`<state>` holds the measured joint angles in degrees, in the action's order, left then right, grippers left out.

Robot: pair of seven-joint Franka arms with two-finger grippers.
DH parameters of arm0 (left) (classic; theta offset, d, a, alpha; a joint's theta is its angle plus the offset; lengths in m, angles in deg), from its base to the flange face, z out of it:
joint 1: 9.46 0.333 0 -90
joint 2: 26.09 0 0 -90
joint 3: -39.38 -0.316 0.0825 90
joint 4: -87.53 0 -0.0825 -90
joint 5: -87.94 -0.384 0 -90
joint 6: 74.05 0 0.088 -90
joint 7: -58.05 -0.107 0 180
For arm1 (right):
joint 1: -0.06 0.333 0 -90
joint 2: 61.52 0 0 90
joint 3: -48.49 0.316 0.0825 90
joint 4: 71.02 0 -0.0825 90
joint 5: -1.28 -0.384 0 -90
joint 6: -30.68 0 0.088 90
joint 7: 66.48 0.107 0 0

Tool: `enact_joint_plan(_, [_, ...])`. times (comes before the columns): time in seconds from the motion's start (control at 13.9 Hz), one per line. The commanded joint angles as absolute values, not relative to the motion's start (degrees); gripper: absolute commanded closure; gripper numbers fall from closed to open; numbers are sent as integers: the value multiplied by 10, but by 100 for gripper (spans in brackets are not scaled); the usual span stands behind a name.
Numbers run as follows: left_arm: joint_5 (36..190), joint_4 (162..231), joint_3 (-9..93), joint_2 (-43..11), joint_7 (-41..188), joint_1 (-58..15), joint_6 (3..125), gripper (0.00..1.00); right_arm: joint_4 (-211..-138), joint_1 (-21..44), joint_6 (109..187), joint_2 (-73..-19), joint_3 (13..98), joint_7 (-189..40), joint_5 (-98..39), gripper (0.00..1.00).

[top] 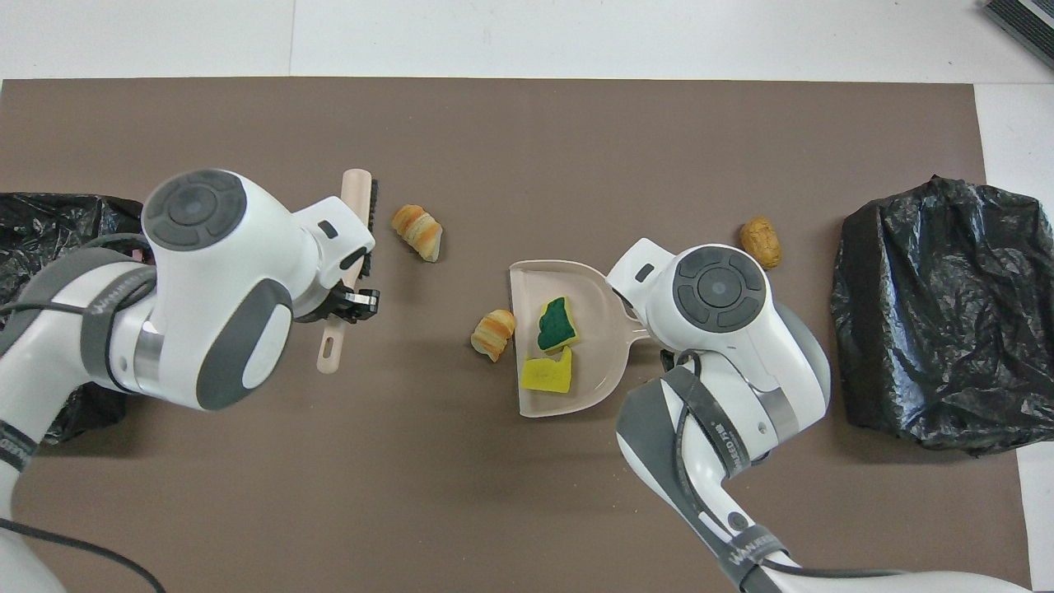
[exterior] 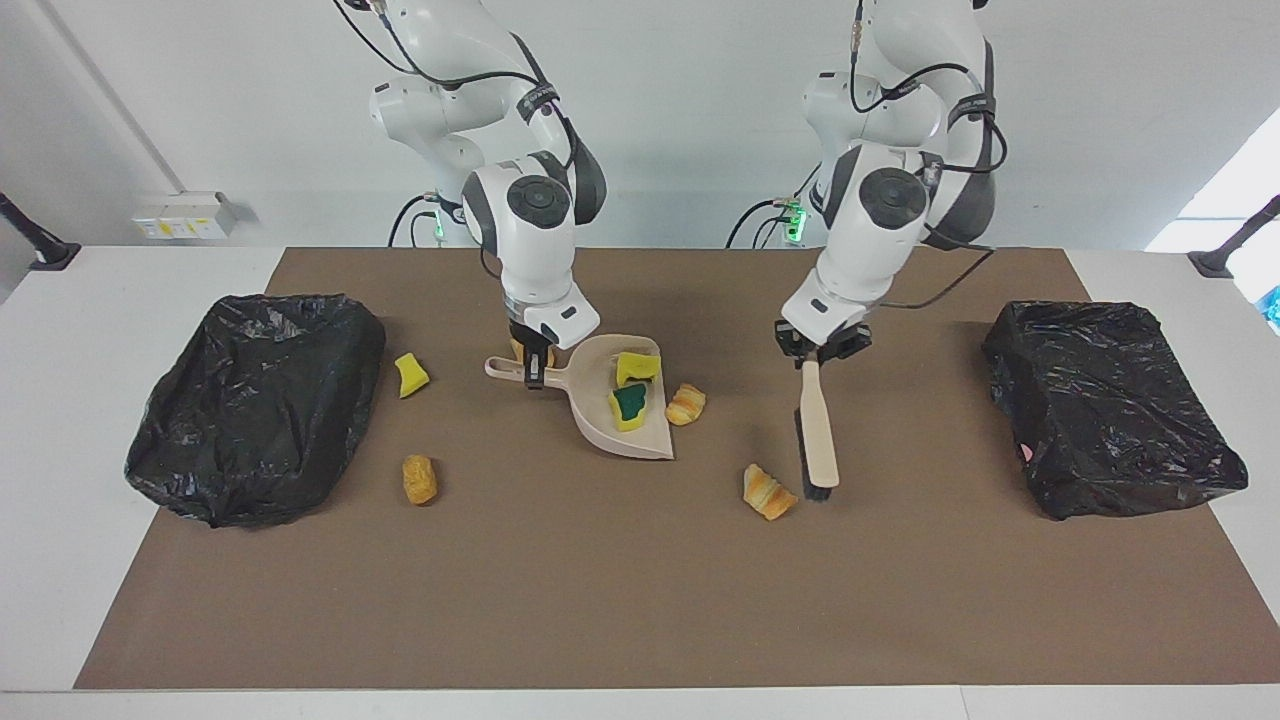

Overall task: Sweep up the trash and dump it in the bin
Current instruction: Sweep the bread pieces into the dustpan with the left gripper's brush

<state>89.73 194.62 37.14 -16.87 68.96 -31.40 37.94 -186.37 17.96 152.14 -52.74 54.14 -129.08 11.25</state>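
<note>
My right gripper [exterior: 531,362] is shut on the handle of the beige dustpan [exterior: 620,445], which rests on the mat. Two yellow and green sponge pieces [exterior: 630,404] lie in the pan [top: 601,362]. A croissant piece [exterior: 686,403] lies just outside the pan's open edge [top: 493,333]. My left gripper [exterior: 815,350] is shut on the beige hand brush [exterior: 820,435]. The brush head [top: 360,198] is raised above the mat, near another croissant piece [exterior: 768,492].
A bread piece [exterior: 419,479] and a yellow sponge chunk [exterior: 410,375] lie near the black bag-lined bin [exterior: 258,400] at the right arm's end. A second black bin [exterior: 1110,405] stands at the left arm's end.
</note>
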Motion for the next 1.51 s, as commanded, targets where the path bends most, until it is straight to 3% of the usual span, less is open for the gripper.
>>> enact_joint_plan(0.0, [867,1872,380,-91,679,-296,374,100,-1869,177,1529,-529,545,-1289,108,100])
enact_joint_plan(0.36, [880,1878,384,-67,681,-313,416,100,-1869,178,1529,-529,545,-1289,108,100])
enact_joint_plan(0.79, [880,2002,387,-142,720,-414,417,100,-1869,177,1529,-529,545,-1289,108,100])
enact_joint_plan(1.44, [1038,2043,388,-183,835,-517,421,100,-1869,177,1529,-529,545,-1289,108,100])
